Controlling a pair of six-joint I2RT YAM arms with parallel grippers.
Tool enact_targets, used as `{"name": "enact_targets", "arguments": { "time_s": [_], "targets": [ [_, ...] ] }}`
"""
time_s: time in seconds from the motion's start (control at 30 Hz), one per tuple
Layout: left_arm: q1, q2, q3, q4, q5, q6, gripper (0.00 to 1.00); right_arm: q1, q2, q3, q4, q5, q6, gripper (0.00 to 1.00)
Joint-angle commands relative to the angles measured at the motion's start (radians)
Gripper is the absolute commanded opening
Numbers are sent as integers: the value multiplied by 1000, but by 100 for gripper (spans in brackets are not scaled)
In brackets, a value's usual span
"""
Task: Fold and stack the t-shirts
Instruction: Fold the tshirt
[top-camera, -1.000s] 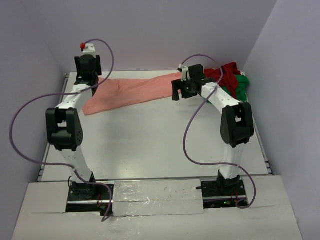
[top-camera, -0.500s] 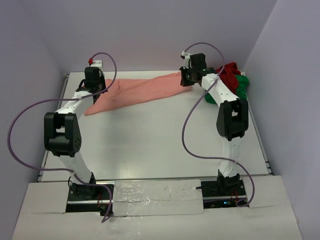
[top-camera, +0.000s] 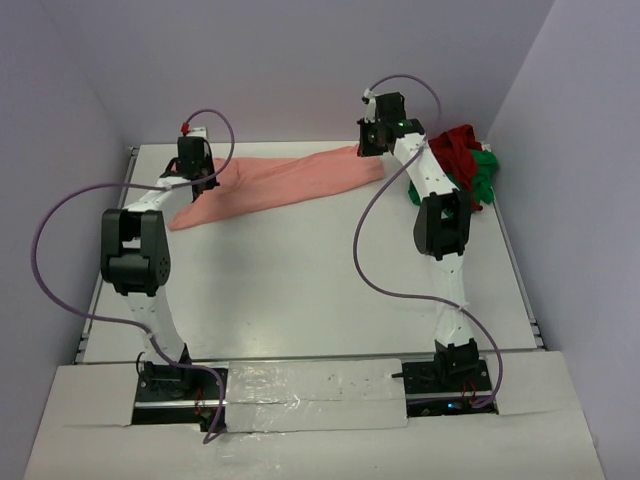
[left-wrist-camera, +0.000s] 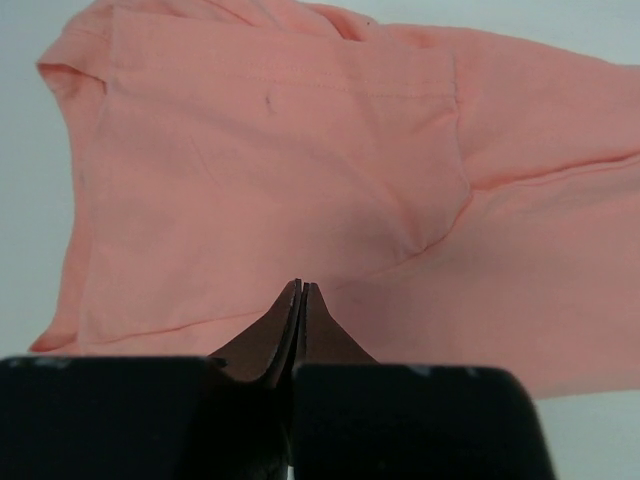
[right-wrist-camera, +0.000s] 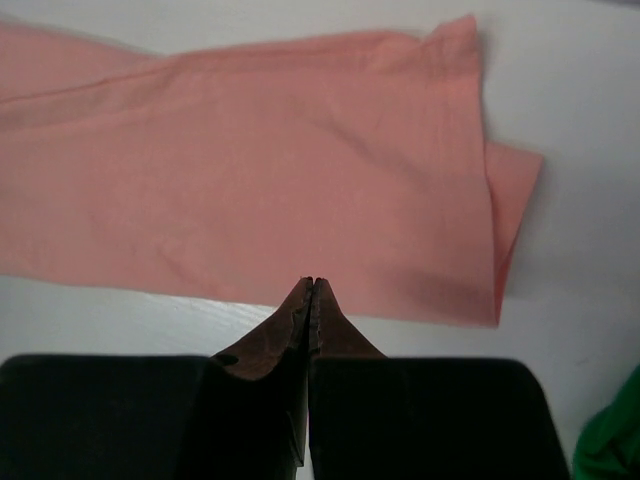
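Compared with a second ago, we see the left gripper (top-camera: 194, 166) has come in from the far left corner and now sits over the left end of the salmon-pink shirt (top-camera: 275, 183). The right gripper (top-camera: 369, 140), which was spread open nearer the middle, has closed and reached farther back to the shirt's right end, with its arm stretched out almost straight. The pink shirt itself lies as it did.

That shirt lies across the far part of the worktop (top-camera: 300, 290) as a long slanted band, broader at the left. In the left wrist view the left gripper (left-wrist-camera: 301, 287) has its jaws pressed together over the pink shirt (left-wrist-camera: 270, 190), where a sleeve seam and stitched hems show. We see no cloth between the tips.

In the right wrist view the right gripper (right-wrist-camera: 311, 283) is likewise closed tight at the near edge of the pink shirt (right-wrist-camera: 250, 170), whose right end is doubled over, with a lower layer poking out.

The dark red shirt (top-camera: 455, 147) and the green shirt (top-camera: 484, 176) lie bunched together at the far right corner, the red one on top.
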Motion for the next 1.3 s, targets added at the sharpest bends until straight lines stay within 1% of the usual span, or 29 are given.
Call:
{"name": "enact_targets", "arguments": {
  "time_s": [0.0, 0.13, 0.27, 0.37, 0.5, 0.53, 0.57, 0.6, 0.63, 0.67, 0.7, 0.73, 0.8, 0.83, 0.87, 0.93, 0.97, 1.0, 1.07, 1.13, 1.17, 1.2, 1.23, 1.27],
  "targets": [
    [6, 53, 97, -46, -11, -59, 0, -3, 25, 34, -93, -32, 46, 0],
    [6, 94, 148, -94, -17, -76, 0, -11, 71, 65, -196, -73, 75, 0],
    [8, 122, 165, -123, -37, -88, 0, -12, 71, 19, -221, -90, 84, 0],
    [9, 108, 133, -98, -47, -90, 0, -17, 62, -12, -219, -95, 86, 0],
    [18, 99, 110, -98, -41, -104, 0, -27, 62, -18, -238, -148, 86, 0],
    [23, 93, 101, -95, -34, -108, 0, -29, 61, -18, -232, -217, 72, 0],
    [29, 72, 84, -57, -32, -114, 0, -34, 35, -32, -212, -224, 61, 0],
    [32, 56, 37, -28, -23, -115, 0, -37, -3, -149, -86, -215, 64, 0],
    [34, 41, 7, 9, -11, -110, 0, -38, -54, -231, 8, -210, 66, 0],
    [34, 18, -14, 59, -8, -102, 0, -37, -173, -326, 105, -199, 72, 0],
    [34, 10, -39, 70, -11, -102, 0, -35, -227, -481, 206, -184, 84, 0],
    [35, 6, -48, 80, -3, -101, 0, -31, -272, -541, 370, -173, 78, 0],
    [37, -7, -68, 110, 0, -95, 0, -6, -350, -621, 490, -80, 44, 0],
    [38, -8, -73, 113, 8, -96, 0, 3, -353, -618, 550, -36, 30, 0],
    [40, -8, -76, 112, 17, -96, 0, 9, -346, -603, 567, 12, 20, 0],
    [41, -5, -70, 113, 12, -99, 0, 8, -265, -471, 528, 48, 30, 0],
    [41, -13, -91, 171, 11, -99, 0, 3, -233, -418, 510, 52, 52, 0],
    [41, -20, -105, 195, 9, -96, 0, 2, -191, -358, 506, 49, 61, 0],
    [41, -37, -131, 222, 14, -90, 0, 5, -183, -356, 564, 52, 70, 0],
    [41, -40, -130, 236, 5, -93, 0, 14, -180, -385, 658, 84, 63, 0],
    [43, -37, -136, 247, 15, -89, 0, 18, -159, -360, 646, 92, 43, 0],
    [43, -33, -128, 239, 11, -84, 0, 23, -128, -257, 565, 104, 40, 0],
    [46, -18, -119, 232, 12, -91, 0, 23, -57, -204, 524, 115, 46, 0],
    [46, -5, -95, 224, 26, -90, 0, 25, -16, -72, 479, 124, 58, 0]
  ]
}}
